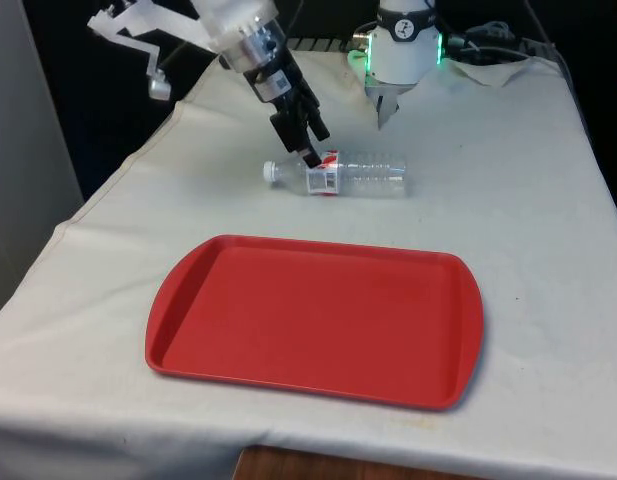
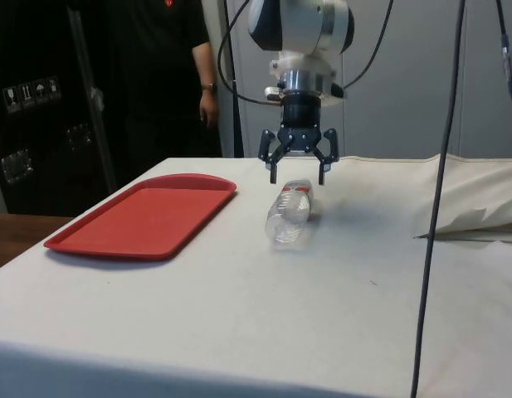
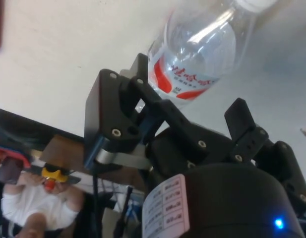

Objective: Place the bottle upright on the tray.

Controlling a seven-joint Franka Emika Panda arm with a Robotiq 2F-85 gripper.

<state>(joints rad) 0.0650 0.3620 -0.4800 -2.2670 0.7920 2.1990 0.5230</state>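
Note:
A clear plastic bottle (image 1: 353,176) with a white cap and a red-and-white label lies on its side on the white cloth, cap towards the front view's left. My gripper (image 1: 313,150) hangs just above its label end, open, with a finger on either side and nothing gripped. The side view has the gripper (image 2: 297,174) spread over the bottle (image 2: 289,217). In the wrist view the bottle (image 3: 202,44) lies between the fingers (image 3: 138,69), by the gripper (image 3: 187,87). The red tray (image 1: 318,310) lies bare on the near side of the bottle, a short gap away.
A person in dark clothes (image 2: 181,75) stands beyond the table's far side in the side view, past the tray (image 2: 148,215). Bunched cloth (image 1: 488,70) lies at the back right corner. A cable (image 2: 438,207) hangs down near the side camera.

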